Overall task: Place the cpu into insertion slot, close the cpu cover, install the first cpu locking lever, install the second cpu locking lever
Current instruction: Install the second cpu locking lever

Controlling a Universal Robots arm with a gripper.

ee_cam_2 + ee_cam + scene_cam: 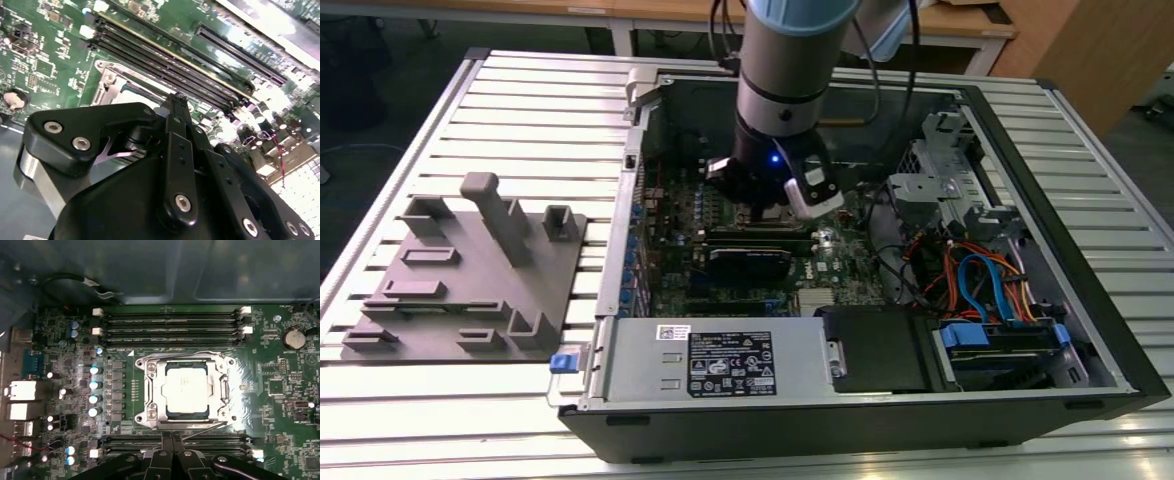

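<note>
The cpu [186,390] sits in the insertion slot [150,416], cpu cover [222,392] down — levers seemingly left; hand [172,440] pinched together, holding nothing.

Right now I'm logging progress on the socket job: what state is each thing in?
cpu: seated in the insertion slot, metal top showing.
cpu cover: closed flat around the cpu.
gripper: shut, holding nothing, poised beside the socket.
computer case: lying open, side panel off.
</note>
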